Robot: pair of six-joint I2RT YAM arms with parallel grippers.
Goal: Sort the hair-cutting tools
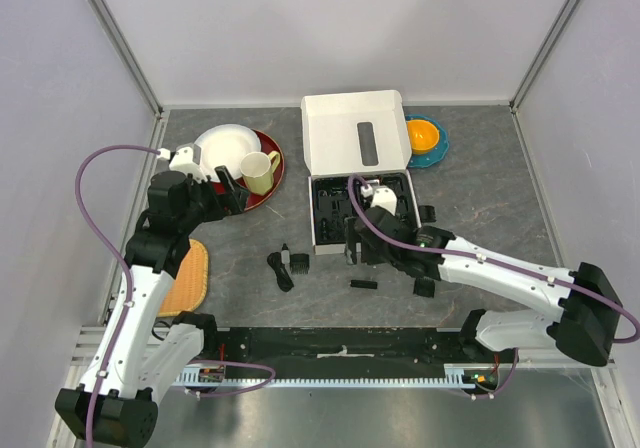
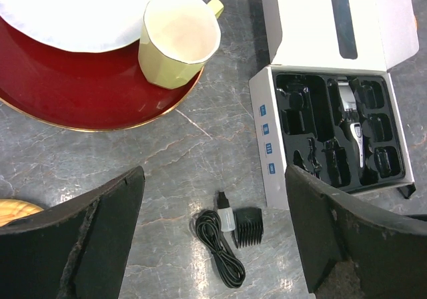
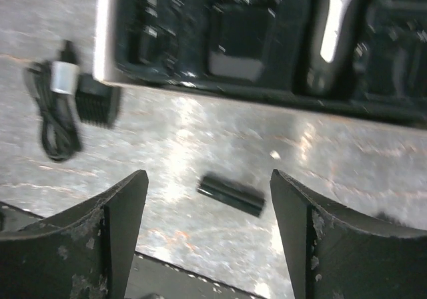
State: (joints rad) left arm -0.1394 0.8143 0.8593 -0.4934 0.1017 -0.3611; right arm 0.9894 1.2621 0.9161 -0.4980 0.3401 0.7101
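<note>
We found the white box (image 2: 267,145) lying open at the right of the left wrist view, its lid folded back toward the top edge. Its black tray (image 2: 293,122) held the clipper (image 2: 350,122) in a central compartment. The neighbouring compartments showed dark shapes, black on black, that we could not identify. The clipper's long axis ran from the lid side to the box's front edge, the lower end leaning slightly right; we could not tell which end bore the blade. At upper left the red plate (image 2: 100,105) carried a white plate (image 2: 73,12) and an upright yellow mug (image 2: 177,39).

On the table (image 2: 200,145), at lower centre, a comb attachment (image 2: 248,227) lay with its teeth toward the bottom edge. It was just beside a small pale bottle lying by a coiled black cable (image 2: 212,237). In the right wrist view a black oblong piece (image 3: 232,193) lay on the table below the box's front edge, its long axis running upper left to lower right.

The left gripper (image 2: 213,179) was released, fingers wide apart, grasping nothing. The right gripper (image 3: 208,179) was likewise spread and held nothing.
</note>
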